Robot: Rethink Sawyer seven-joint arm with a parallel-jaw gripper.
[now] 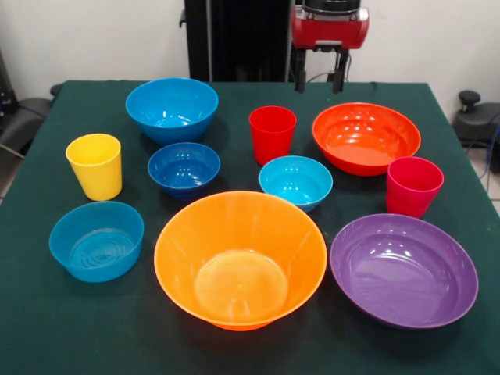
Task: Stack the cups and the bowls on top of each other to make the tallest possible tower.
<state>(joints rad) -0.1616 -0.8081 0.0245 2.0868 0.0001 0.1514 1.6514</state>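
Note:
My gripper [320, 80] hangs open and empty at the far edge of the table, above and behind the red-orange bowl [366, 137]. All cups and bowls stand apart on the green cloth; no tower stands. The huge orange bowl [241, 259] sits front centre, the purple bowl [403, 269] front right. Blue bowls: a large one [172, 108] at the back left, a dark one [184, 167] in front of it, a light small one [295, 182] in the middle, a flat-bottomed one [97, 240] front left. The yellow cup [95, 166] is at the left, the red cup [272, 133] mid-back, the pinkish-red cup [412, 186] at the right.
The green cloth covers the table [47, 328] to its edges. A black column [234, 39] rises behind the table. Dark chair parts [23, 117] show at the left and black gear [473, 117] at the right.

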